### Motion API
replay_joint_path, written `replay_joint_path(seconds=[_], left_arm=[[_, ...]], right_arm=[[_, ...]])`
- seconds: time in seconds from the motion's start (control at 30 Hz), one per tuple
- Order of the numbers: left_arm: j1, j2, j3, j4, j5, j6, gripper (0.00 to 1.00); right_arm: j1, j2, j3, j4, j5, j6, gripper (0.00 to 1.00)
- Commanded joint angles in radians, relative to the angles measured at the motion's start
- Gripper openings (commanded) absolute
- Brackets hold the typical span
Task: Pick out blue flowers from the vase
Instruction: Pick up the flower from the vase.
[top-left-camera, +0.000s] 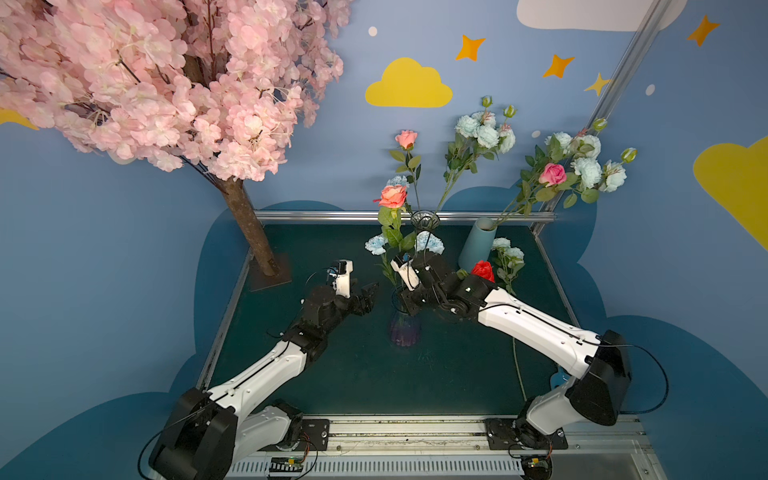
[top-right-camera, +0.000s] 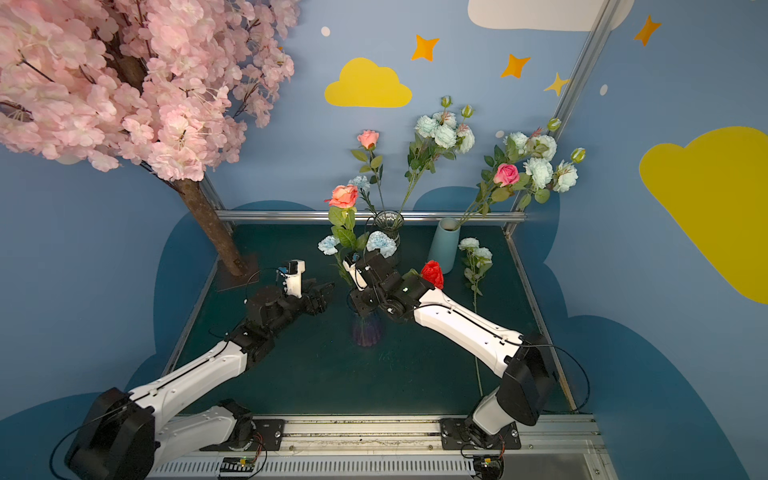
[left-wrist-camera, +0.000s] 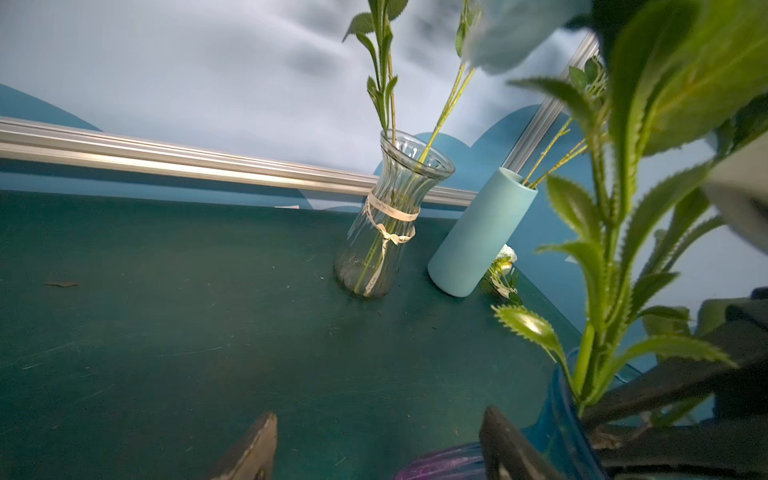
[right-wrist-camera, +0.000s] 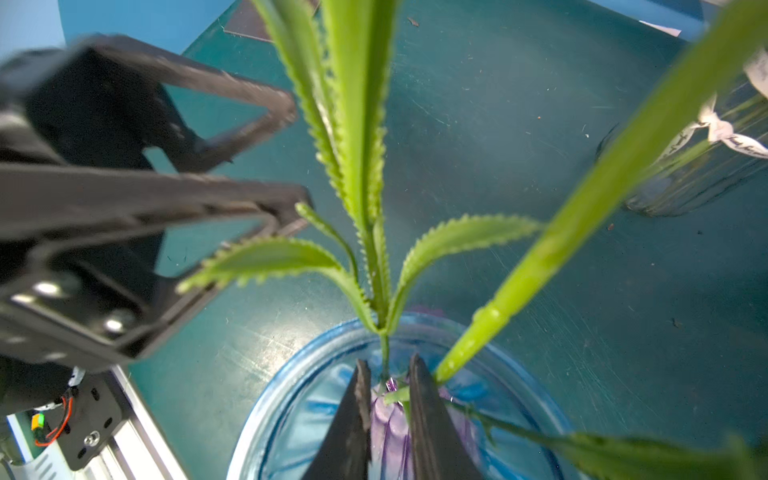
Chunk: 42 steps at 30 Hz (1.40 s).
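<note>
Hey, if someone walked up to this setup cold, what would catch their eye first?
Probably the big pink blossom tree filling the far left corner above the table. Next, the right gripper at the mouth of the blue-purple vase mid-table, jaws nearly shut around a thin green stem. Behind it, pale blue flowers rise from a clear glass vase.
</note>
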Motion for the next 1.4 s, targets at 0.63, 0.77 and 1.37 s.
replay_joint_path(seconds=[0.63, 0.77, 1.37], left_arm=[[-0.019, 0.1, 0.019, 0.071, 0.17, 0.014, 0.79], [-0.02, 0.066, -0.012, 0.062, 0.146, 0.023, 0.79], [-0.012, -0.376, -0.008, -0.106, 0.386, 0.028, 0.79]], right_arm=[[-0.003, -0.074, -0.085, 0.151, -0.087, 0.049, 0.0], [-0.003, -0.14, -0.116, 0.189, -0.083, 0.057, 0.0], [-0.014, -0.274, -0.096, 0.216, -0.09, 0.034, 0.0]])
